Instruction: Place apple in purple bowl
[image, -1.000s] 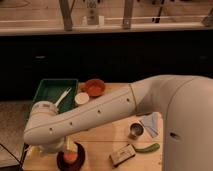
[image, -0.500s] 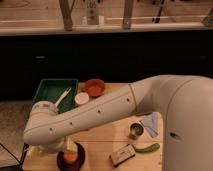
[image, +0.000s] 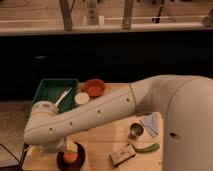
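Observation:
The apple (image: 70, 157), small and orange-red, rests inside the purple bowl (image: 80, 161) at the table's front left corner. My gripper (image: 68, 146) hangs directly over the apple at the end of the big white arm (image: 100, 117), which sweeps in from the right. The gripper is open, and a pale finger (image: 66, 145) shows just above the fruit. The arm's wrist hides the bowl's far left side.
A green tray (image: 50, 92) with a white utensil sits at the back left, with an orange bowl (image: 93, 87) and a white cup (image: 81, 98) beside it. A steel cup (image: 136, 131), a pale cloth (image: 150, 124), a green vegetable (image: 148, 148) and a small packet (image: 122, 155) lie to the right.

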